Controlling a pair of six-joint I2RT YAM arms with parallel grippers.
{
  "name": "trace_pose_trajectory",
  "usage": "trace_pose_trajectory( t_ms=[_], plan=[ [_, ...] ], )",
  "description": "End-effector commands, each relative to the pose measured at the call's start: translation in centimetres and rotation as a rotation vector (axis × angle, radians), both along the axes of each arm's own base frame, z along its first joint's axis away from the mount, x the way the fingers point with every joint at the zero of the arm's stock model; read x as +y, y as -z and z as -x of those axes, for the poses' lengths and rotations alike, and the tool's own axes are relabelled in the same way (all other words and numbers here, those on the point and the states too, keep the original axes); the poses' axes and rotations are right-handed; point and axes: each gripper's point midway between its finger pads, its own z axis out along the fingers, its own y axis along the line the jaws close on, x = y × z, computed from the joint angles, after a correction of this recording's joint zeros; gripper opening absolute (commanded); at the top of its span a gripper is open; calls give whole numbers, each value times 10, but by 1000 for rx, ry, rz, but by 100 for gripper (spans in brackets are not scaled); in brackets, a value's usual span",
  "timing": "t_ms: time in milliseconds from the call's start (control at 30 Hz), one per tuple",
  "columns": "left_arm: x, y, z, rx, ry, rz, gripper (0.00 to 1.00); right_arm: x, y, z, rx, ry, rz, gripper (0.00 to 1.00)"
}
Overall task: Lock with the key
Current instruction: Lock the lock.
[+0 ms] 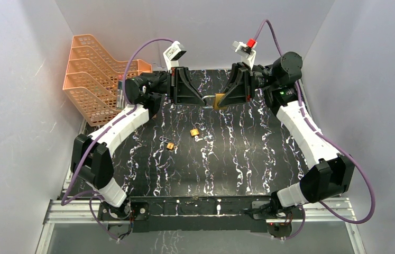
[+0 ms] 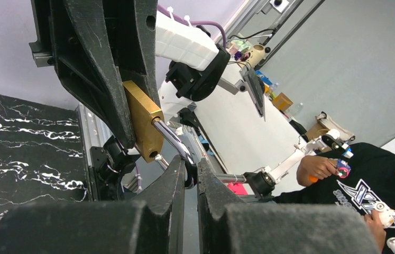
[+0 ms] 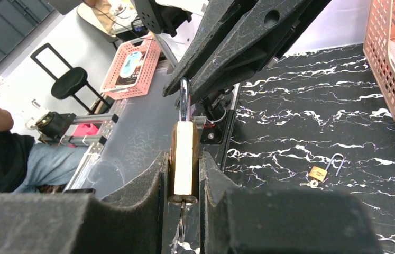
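The padlock (image 3: 183,159) has a brass body, dull yellow with a soft sheen. Its shackle (image 3: 183,100) is bright polished steel. The fingers (image 3: 147,185) are matt black plastic, faintly grainy and scuffed. The counter (image 1: 227,159) is glossy black, veined white like marble. The basket (image 1: 92,69) is smooth orange plastic lattice. The arm shells (image 1: 123,121) are white plastic.

I see my right gripper (image 3: 183,177) clamping the brass padlock (image 3: 183,151) on its side, its shackle (image 3: 183,100) pinched between the left gripper (image 3: 184,84) fingertips.
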Motion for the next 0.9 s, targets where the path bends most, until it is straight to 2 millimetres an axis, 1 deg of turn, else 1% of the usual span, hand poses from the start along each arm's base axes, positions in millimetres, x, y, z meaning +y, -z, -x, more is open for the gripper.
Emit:
trace_pose_trajectory(
  t_ms=[0,533,733,867],
  plan=[
    [12,-17,36,-337,14,224,0,4,-20,23,-104,-30,-48,0],
    [5,-11,34,-331,3,252,0,17,-27,32,-108,-52,-77,0],
    [0,-3,33,-335,-6,266,0,24,-32,35,-106,-50,-97,0],
    [-6,7,29,-322,-12,268,0,29,-35,37,-104,-43,-115,0]
  ],
)
